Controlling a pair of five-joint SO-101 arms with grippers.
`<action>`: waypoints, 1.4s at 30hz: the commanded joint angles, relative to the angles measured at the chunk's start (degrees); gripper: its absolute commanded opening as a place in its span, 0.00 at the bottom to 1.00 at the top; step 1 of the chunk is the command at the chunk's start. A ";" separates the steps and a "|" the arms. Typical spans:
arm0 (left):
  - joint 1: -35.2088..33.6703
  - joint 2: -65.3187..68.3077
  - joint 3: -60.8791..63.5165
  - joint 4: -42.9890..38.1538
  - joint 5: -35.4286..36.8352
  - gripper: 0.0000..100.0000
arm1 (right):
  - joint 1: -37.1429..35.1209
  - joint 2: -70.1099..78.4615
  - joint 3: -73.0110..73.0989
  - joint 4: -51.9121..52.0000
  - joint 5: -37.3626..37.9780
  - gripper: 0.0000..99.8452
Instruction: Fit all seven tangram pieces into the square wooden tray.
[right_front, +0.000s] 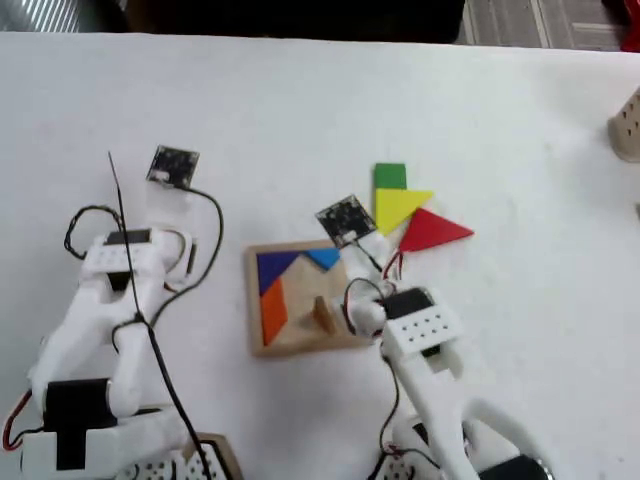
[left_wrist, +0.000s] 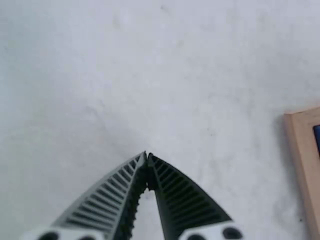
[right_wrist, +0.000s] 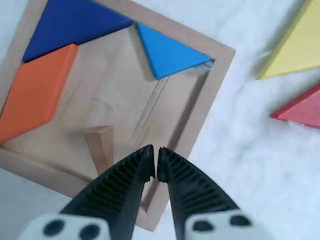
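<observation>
Right gripper: ribbed dark fingers pinched together at the tips, nothing between them. It sits above the tray's inner floor close to one rim, just beside a plain wood piece, a small unpainted block that looks tilted on the floor.

Tray: square, pale wood, raised rim, grain visible on the bare floor.
- dark blue triangle, tucked into a corner
- orange parallelogram, flush against the dark blue one along one edge
- light blue triangle, against the rim, point touching the dark blue piece

All painted pieces are flat and matte.

Outside the tray, on the white table, in a cluster just past the tray's far right corner:
- green square
- yellow triangle, touching the green square
- red triangle, just beside the yellow one

Left gripper: same ribbed fingers, tips meeting, empty. It's over bare table, well apart from the pieces, with the tray's rim at the edge of its wrist view.
</observation>
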 joint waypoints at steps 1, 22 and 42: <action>-0.13 -0.13 -2.46 -0.70 0.18 0.03 | -2.07 4.62 -5.63 -1.19 0.35 0.02; -0.04 -0.13 -2.46 -1.05 0.18 0.03 | -9.45 -2.77 -6.42 8.92 0.26 0.02; -0.31 -0.13 -2.46 -1.05 0.18 0.03 | -22.20 -6.29 4.66 -2.07 1.67 0.02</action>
